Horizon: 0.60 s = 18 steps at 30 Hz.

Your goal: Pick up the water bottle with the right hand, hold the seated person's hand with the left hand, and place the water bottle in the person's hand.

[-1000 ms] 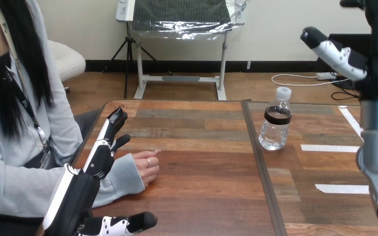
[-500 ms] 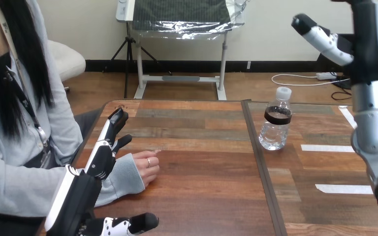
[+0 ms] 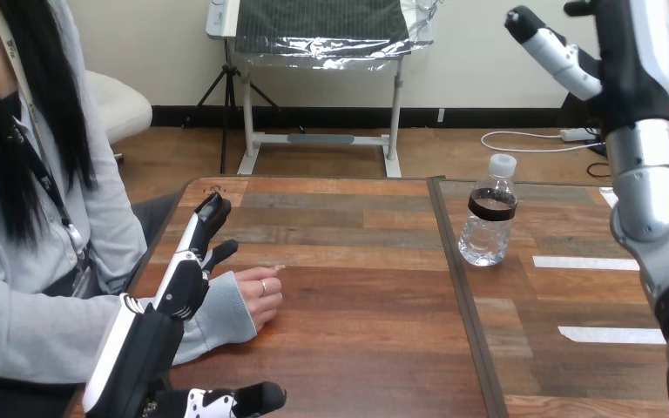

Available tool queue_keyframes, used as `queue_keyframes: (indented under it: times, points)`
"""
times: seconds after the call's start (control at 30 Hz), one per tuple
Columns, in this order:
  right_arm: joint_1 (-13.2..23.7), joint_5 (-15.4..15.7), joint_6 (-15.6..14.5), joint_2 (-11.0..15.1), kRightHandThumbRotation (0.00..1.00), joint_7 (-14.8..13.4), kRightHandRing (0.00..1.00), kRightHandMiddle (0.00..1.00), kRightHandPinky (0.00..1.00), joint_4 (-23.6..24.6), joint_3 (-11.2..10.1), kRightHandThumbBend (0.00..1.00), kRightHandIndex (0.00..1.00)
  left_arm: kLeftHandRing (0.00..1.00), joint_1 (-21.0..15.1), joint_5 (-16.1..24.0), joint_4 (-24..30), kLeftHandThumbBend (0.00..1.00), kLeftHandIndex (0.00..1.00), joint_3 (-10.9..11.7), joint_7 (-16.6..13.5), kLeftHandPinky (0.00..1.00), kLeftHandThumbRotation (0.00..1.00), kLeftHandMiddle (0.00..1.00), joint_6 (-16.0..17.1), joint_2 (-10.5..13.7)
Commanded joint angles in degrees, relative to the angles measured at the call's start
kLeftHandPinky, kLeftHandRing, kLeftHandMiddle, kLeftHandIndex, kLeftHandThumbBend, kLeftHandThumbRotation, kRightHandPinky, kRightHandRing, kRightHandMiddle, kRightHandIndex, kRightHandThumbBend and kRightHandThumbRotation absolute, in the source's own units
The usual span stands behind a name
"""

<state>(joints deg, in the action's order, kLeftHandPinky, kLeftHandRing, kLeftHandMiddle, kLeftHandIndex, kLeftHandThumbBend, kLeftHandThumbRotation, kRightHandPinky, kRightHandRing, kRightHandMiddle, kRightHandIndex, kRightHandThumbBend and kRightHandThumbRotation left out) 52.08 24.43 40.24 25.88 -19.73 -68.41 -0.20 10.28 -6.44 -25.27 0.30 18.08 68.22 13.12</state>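
Note:
A clear water bottle (image 3: 488, 216) with a white cap and a dark label stands upright on the table, right of the centre seam. My right hand (image 3: 631, 65) is raised high at the upper right, well above and to the right of the bottle, open, with one straight digit (image 3: 550, 49) pointing left. My left hand (image 3: 183, 283) is open at the lower left, its straight fingers reaching forward over the person's grey-sleeved wrist, its thumb (image 3: 239, 401) low near the table's front edge. The person's hand (image 3: 260, 292) rests loosely curled on the table, just right of my fingers.
The wooden table (image 3: 357, 331) has a dark seam (image 3: 457, 279) down its middle. White tape strips (image 3: 585, 262) lie on its right half. The person sits at the left side, their forearm (image 3: 43, 335) along the table's near left corner.
My right arm has swung left, still high and to the right of the bottle. My left hand has stayed over the person's wrist. The bottle and the person's hand have stayed put.

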Motion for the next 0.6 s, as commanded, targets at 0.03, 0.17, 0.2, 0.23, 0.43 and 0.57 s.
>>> queue_keyframes:
  times: [0.03,0.17,0.2,0.23,0.43,0.57]
  points:
    - [8.63,0.03,-3.06,0.82,0.95,1.9,0.82,0.84,0.76,-3.66,1.59,0.95,0.85,1.0,-2.46,-0.71,-0.15,1.0,1.0,-0.61,0.15,0.91,0.54,1.0,1.14,-0.1]
    - [10.17,0.88,-5.21,0.51,0.92,2.09,0.82,0.84,0.75,-5.05,2.63,0.93,0.84,1.0,-2.43,-0.47,-0.1,1.0,1.0,-0.5,0.1,0.91,0.54,1.0,1.23,-0.2]
    - [10.49,1.3,-5.86,0.49,0.93,1.9,0.82,0.84,0.74,-5.28,3.06,0.93,0.85,1.0,-2.41,-0.39,-0.1,1.0,1.0,-0.44,0.06,0.91,0.55,1.0,1.24,-0.23]
    - [10.71,1.55,-6.28,0.51,0.93,1.79,0.82,0.84,0.74,-5.44,3.37,0.93,0.85,1.0,-2.36,-0.29,-0.06,1.0,1.0,-0.41,0.01,0.91,0.55,1.0,1.25,-0.27]
    - [12.55,1.62,-9.82,-0.14,0.93,3.36,0.82,0.84,0.74,-6.73,4.17,0.95,0.86,1.0,-2.11,-0.71,0.29,1.0,1.0,-0.64,-0.01,0.91,0.56,1.0,1.09,-0.53]
    - [13.83,2.45,-12.62,-0.44,0.93,4.02,0.82,0.85,0.74,-7.47,5.49,0.97,0.86,1.0,-1.83,-0.68,0.52,1.0,1.0,-0.64,-0.03,0.91,0.56,1.0,0.77,-0.55]
